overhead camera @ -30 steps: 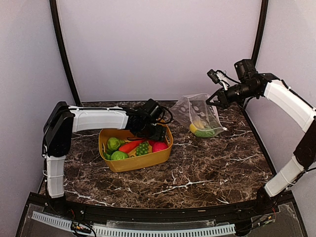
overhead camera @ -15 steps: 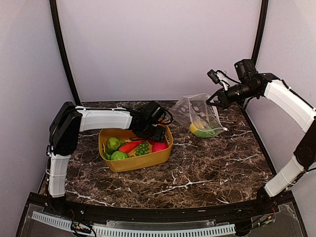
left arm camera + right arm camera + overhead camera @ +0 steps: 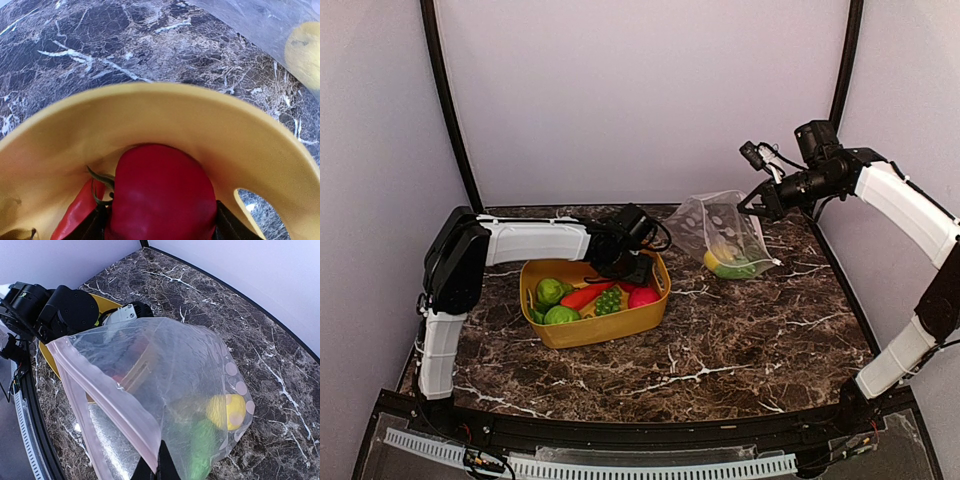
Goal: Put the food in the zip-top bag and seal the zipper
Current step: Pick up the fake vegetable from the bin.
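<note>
My left gripper (image 3: 638, 272) is down in the yellow tub (image 3: 610, 325), shut on a red tomato (image 3: 162, 192) with a dark finger (image 3: 227, 229) on each side. Green round ones (image 3: 552, 291), a carrot (image 3: 582, 297), grapes (image 3: 608, 301) and another red thing (image 3: 642, 297) lie in the tub. My right gripper (image 3: 748, 208) is shut on the mouth edge of the clear zip-top bag (image 3: 720, 235) and holds it up and open. The whitish zipper (image 3: 107, 397) runs along the mouth. A yellow lemon (image 3: 227, 411) and a green piece (image 3: 202, 445) lie inside the bag.
The dark marble table (image 3: 750, 330) carries the tub at the left and the bag at the back right. Black frame posts and pale walls close the back and sides. A gap of table separates the tub from the bag.
My left arm has shifted slightly over the tub's back right corner. The right arm and the bag have not moved.
</note>
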`<act>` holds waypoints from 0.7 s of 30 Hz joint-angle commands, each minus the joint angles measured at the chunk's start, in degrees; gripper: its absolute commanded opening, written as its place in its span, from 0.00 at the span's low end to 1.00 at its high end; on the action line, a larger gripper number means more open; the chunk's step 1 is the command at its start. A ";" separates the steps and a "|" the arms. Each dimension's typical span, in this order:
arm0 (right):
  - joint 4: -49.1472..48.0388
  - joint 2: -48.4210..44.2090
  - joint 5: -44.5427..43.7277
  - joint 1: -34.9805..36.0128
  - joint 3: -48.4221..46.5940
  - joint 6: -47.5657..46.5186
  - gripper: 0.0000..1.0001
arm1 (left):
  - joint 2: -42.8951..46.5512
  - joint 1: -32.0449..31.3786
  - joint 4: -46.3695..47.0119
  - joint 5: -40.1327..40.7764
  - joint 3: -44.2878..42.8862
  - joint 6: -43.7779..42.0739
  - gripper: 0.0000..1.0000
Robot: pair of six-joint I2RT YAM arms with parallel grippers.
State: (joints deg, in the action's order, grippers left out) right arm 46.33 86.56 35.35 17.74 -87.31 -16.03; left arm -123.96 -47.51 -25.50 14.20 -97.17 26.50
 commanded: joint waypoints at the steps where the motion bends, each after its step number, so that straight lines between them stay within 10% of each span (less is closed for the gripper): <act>1: -0.54 -0.18 0.57 0.43 -0.91 -0.36 0.00 | -0.03 -0.17 -2.32 -0.34 -1.51 -0.92 0.58; 21: -0.09 0.29 -1.98 0.31 -2.41 -0.26 0.00 | 8.75 -2.83 -4.35 3.79 0.06 -1.62 0.49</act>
State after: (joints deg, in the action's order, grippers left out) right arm 46.37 86.56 35.22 17.74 -87.33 -16.03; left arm -121.19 -49.69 -27.77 16.27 -97.38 25.65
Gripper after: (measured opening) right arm 0.004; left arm 0.647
